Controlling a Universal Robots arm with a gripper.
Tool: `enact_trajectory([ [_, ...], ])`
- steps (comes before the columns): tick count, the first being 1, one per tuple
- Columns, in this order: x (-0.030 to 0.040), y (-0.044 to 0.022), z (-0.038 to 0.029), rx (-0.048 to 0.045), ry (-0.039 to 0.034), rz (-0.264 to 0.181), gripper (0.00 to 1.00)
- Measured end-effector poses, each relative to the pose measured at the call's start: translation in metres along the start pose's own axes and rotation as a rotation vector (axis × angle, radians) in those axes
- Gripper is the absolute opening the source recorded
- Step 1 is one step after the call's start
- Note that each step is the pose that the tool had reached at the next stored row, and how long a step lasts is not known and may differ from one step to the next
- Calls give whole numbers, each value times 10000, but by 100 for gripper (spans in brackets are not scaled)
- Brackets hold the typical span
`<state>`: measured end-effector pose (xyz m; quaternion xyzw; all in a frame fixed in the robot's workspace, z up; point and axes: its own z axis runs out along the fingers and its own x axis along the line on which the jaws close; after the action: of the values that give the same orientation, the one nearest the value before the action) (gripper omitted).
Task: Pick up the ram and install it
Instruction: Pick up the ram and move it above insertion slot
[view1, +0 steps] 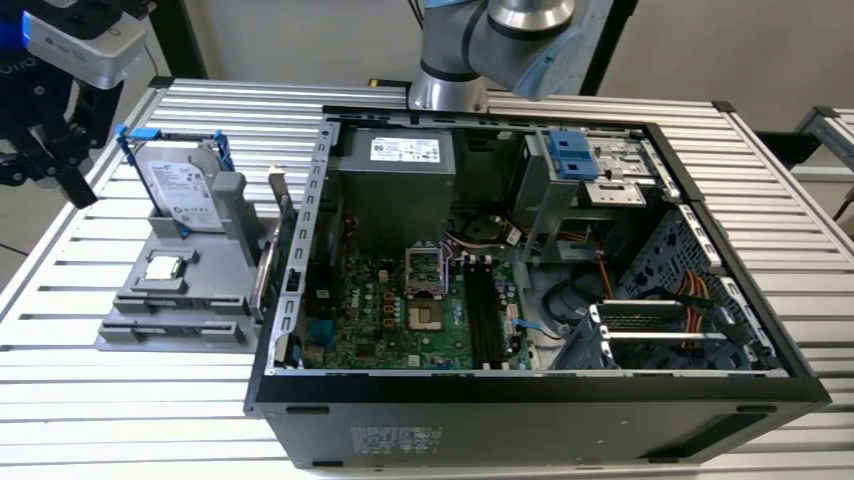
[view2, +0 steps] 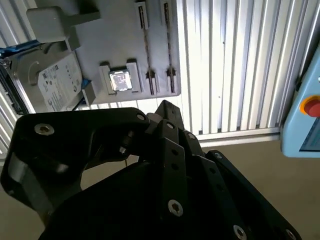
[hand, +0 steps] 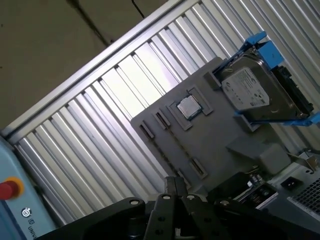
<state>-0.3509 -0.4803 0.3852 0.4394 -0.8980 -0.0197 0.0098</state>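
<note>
Black gripper (view1: 47, 188) closed and empty.
It hangs at ten o'clock, over the grey plastic tray (view1: 174, 325) where parts are staged.

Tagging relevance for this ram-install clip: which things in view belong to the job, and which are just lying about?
Job:
gripper
ram, apparently the thin strip on edge in the gray fixture
motherboard's long black slots in the open case

Lying about:
hard drive in blue frame
square silver chip
box with red button
</note>
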Motion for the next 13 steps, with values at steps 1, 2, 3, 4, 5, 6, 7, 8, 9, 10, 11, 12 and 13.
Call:
enact_trajectory([
  [1,0,0,0,2,6,-89,0],
  [2,0,0,0,3,11,-183,0],
  [3,0,0,0,3,15,-277,0],
  [4,0,0,0,4,20,-381,0],
  [5,0,0,0,4,24,-474,0],
  [6,0,0,0,4,30,-588,0],
  [7,0,0,0,4,35,-704,0],
  [8,0,0,0,4,41,-820,0],
  [9,0,0,1,5,46,-938,0],
  [10,0,0,1,5,51,-1048,0],
  [11,0,0,1,5,55,-1152,0],
  [12,0,0,0,5,60,-1249,0],
  [13,0,0,1,6,64,-1334,0],
])
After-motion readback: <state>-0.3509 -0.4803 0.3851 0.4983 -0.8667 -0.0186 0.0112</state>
